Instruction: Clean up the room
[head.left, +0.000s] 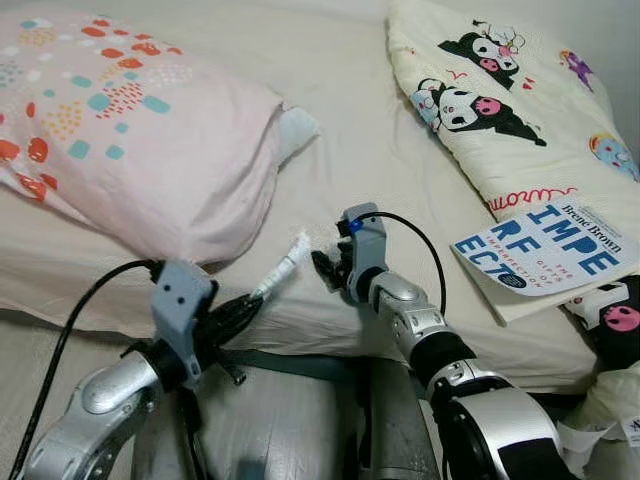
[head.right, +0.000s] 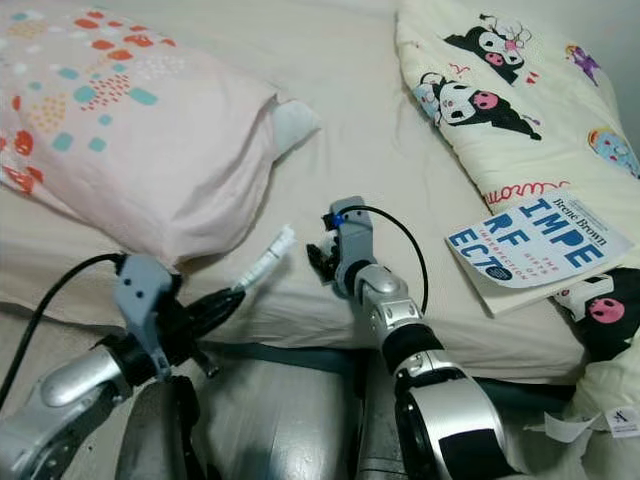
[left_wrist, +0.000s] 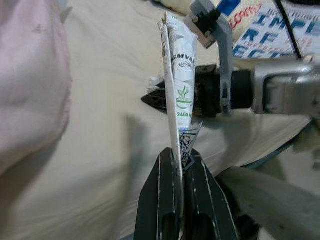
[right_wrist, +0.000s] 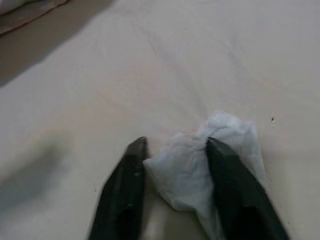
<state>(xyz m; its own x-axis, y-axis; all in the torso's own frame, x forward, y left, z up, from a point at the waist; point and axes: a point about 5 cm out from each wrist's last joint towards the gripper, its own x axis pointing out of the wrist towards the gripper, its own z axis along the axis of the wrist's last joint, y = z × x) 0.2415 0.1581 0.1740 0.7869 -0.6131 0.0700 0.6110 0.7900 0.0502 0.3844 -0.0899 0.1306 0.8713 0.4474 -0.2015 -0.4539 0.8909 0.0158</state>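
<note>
On the bed (head.left: 340, 90), left end effector (left_wrist: 183, 165) pinching a wrapper (left_wrist: 179, 85), right end effector (right_wrist: 175, 150) spread around a tissue (right_wrist: 200, 160).

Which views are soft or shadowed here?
Right wrist view: soft throughout, crumpled tissue blurred between the right gripper fingers, dark shadow at the upper corner. Left wrist view: wrapper print sharp, left gripper crisp. Eye views: even light, book title readable.
</note>
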